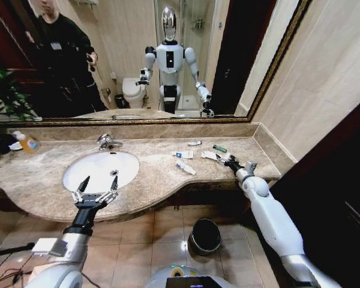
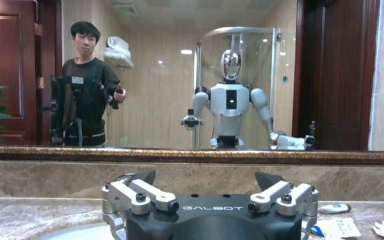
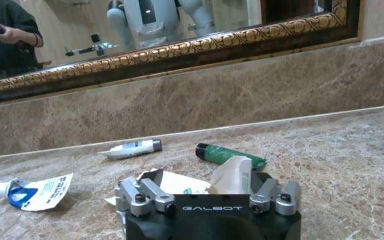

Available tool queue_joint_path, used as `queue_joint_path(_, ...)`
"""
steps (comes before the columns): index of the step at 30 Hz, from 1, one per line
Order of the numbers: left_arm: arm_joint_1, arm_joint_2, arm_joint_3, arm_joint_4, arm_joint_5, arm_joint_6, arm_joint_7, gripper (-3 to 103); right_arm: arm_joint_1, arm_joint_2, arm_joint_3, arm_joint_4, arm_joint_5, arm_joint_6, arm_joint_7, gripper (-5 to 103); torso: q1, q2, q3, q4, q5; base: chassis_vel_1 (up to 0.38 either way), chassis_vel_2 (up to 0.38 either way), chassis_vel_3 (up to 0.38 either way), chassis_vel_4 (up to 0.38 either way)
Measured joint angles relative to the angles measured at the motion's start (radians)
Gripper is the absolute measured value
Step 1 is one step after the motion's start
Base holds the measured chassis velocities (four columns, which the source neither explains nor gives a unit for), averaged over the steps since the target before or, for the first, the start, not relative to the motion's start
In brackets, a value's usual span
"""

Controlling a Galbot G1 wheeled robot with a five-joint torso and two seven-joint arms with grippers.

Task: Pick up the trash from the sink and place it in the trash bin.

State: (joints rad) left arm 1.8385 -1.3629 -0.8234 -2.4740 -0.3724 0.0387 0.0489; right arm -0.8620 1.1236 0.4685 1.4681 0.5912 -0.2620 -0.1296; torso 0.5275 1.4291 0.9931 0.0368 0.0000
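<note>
Sink basin (image 1: 102, 168) is white, faucet (image 1: 108, 142) chrome. Countertop (image 1: 156, 180) is beige-brown marble w/ lighter veins. Trash: green tube (image 3: 229, 155), white tube (image 3: 130, 148) w/ dark cap, white sachet (image 3: 42, 191) w/ blue mark. Trash bin (image 1: 204, 236) is black, glossy inside. Bottle (image 1: 26, 141) holds orange liquid. Mirror frame (image 3: 178, 50) is gold-patterned.

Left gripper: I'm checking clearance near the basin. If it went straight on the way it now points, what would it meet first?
Probably nothing soon. The open left gripper hovers over the sink rim, pointing across the basin toward the faucet and back wall. Height is unclear, so it may pass above the faucet.
</note>
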Motion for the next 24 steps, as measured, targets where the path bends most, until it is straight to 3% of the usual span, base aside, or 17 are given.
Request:
queue_joint_path(10,0.000,0.000,0.000,0.000,0.000,0.000,0.000,100,-0.019,0.001,0.003,0.013,-0.003,0.009,0.002,54,0.000,0.000,0.000,0.0000,0.0000,0.000,0.000,0.000,0.000)
queue_joint_path(15,0.000,0.000,0.000,0.000,0.000,0.000,0.000,100,-0.026,0.004,0.003,0.024,-0.007,0.009,0.002,46,0.000,0.000,0.000,0.0000,0.0000,0.000,0.000,0.000,0.000)
queue_joint_path(24,0.000,0.000,0.000,0.000,0.000,0.000,0.000,100,-0.041,0.006,0.003,0.053,-0.013,0.007,0.005,19,0.000,0.000,0.000,0.0000,0.0000,0.000,0.000,0.000,0.000)
